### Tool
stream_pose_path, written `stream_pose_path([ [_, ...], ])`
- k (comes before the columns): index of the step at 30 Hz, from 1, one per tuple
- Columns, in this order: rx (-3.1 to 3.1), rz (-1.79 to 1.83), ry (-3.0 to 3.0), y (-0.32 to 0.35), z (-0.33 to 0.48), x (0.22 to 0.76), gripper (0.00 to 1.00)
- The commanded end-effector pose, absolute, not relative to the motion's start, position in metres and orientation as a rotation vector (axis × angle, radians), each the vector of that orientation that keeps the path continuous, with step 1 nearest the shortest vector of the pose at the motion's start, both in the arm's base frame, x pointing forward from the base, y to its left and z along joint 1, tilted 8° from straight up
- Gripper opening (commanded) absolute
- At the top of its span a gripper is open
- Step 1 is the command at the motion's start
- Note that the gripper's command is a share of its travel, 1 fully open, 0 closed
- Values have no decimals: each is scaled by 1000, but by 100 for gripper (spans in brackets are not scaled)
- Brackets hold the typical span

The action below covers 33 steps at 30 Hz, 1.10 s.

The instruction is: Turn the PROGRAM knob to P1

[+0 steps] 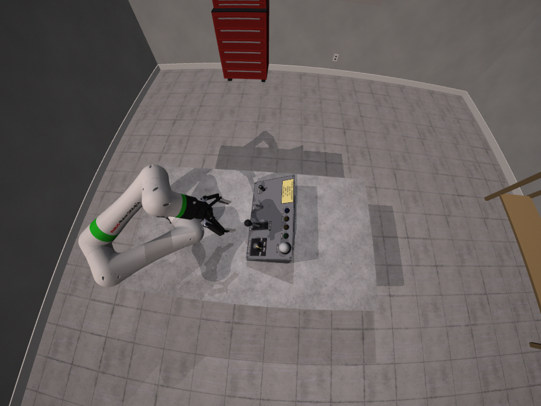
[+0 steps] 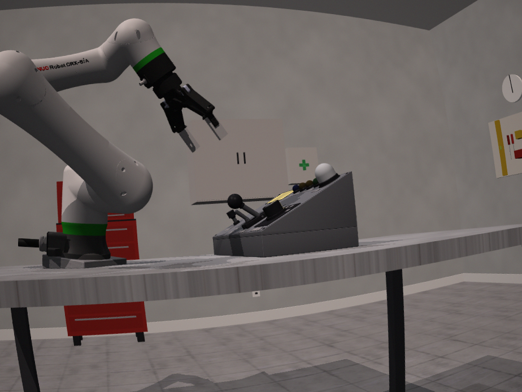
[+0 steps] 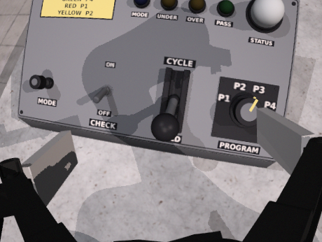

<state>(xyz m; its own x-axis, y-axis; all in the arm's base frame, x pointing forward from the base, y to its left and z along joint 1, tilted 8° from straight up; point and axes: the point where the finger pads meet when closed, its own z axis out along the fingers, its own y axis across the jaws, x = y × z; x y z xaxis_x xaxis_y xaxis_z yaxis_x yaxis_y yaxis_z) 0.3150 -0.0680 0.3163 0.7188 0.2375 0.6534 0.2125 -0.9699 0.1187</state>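
Table [image 2: 295, 257] seen; open pincer [image 3: 163, 160] finger [image 3: 279, 138] partly hides PROGRAM knob [image 3: 245, 111].

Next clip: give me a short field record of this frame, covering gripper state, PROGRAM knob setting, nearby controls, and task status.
gripper: gripper open, empty, above the table short of the console
PROGRAM knob: PROGRAM knob untouched; yellow pointer at P3
target mark: P1, at the dial's left
CYCLE lever: CYCLE lever with black ball, just left of the knob
CHECK toggle: CHECK toggle between ON and OFF labels
STATUS dome: STATUS dome white
task status: knob not yet turned
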Motion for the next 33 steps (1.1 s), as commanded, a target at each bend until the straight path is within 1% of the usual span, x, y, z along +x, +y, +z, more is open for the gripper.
stream_pose_path([
  [1, 2889, 1090, 373, -94, 315, 311, 100],
  [30, 2889, 1090, 373, -94, 315, 311, 100],
  [31, 2901, 1074, 370, -116, 312, 308, 100],
  [33, 2901, 1074, 370, -116, 312, 308, 100],
])
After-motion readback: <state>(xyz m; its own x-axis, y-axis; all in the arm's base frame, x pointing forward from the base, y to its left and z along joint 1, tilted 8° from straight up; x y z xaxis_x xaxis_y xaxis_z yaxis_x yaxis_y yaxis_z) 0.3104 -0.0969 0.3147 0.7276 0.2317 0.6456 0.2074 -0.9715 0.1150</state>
